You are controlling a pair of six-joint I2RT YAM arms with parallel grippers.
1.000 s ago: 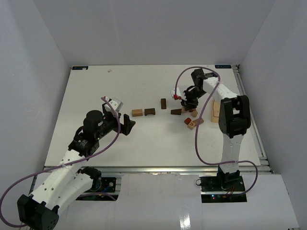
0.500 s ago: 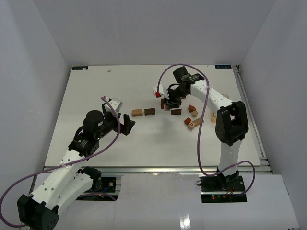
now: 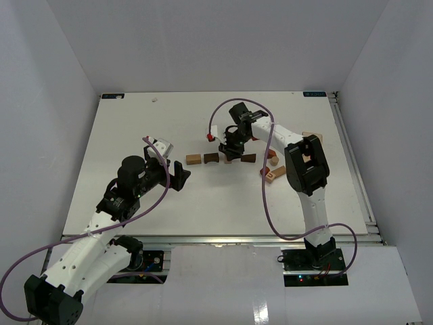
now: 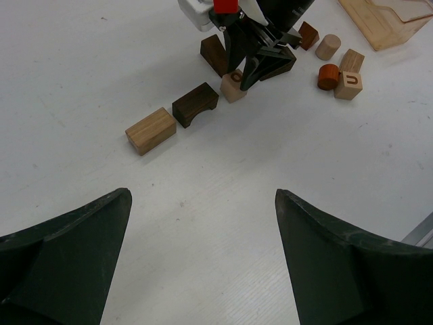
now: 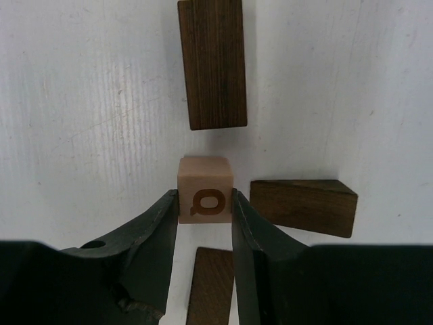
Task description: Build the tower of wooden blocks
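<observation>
The right gripper (image 5: 205, 198) is narrowed onto a small pale wooden cube with a burnt-in letter (image 5: 205, 183), one finger pressed flat against each side face. The cube sits just beside the dark brown wooden arch block (image 4: 195, 104), on the end of the arch that faces the right arm. I cannot tell whether the cube rests on the white table (image 3: 135, 135) or hangs a hair above it.

A tan rectangular wooden block (image 4: 150, 130) lies just beside the arch's other end. Tan block, arch and cube therefore form one line running side to side across the table, along the arch's long axis.

A dark brown wooden wedge (image 5: 303, 206) lies just beside one of the closed fingers. Well past the cube from the arch sit a tan wooden cylinder (image 4: 329, 47), a reddish-brown cylinder (image 4: 329, 76) and a second lettered cube (image 4: 349, 84). Nothing is stacked, so I judge the tower is only at its base course.

The left gripper (image 4: 203, 203) is spread wide and empty, on the near side of the arch and well apart from it. The right arm is by far the nearer.

The coming move turns on the arch lying endwise next to the held cube. The fingers close across that line, so parting them should spare the arch but may nudge the wedge.
</observation>
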